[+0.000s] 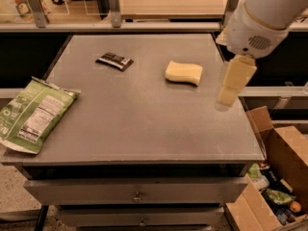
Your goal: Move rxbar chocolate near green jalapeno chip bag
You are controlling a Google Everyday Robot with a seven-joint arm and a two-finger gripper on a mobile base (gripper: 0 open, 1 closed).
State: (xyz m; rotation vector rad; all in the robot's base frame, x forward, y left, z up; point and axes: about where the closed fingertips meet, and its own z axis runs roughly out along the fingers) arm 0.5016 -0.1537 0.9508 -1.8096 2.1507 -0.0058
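Note:
The rxbar chocolate [114, 60], a small flat bar in a black wrapper, lies on the grey table [144, 124] at the back left of centre. The green jalapeno chip bag [33, 113] lies flat on the table's front left corner and overhangs the left edge. My gripper [230, 93] hangs below the white arm [262, 18] over the table's right side. It is well to the right of the bar and holds nothing.
A pale yellow sponge-like block [183, 72] lies right of the bar, between it and my gripper. An open cardboard box [284, 177] with assorted items stands on the floor at the right. A railed counter [168, 4] runs behind the table. Drawers [137, 194] sit below the tabletop.

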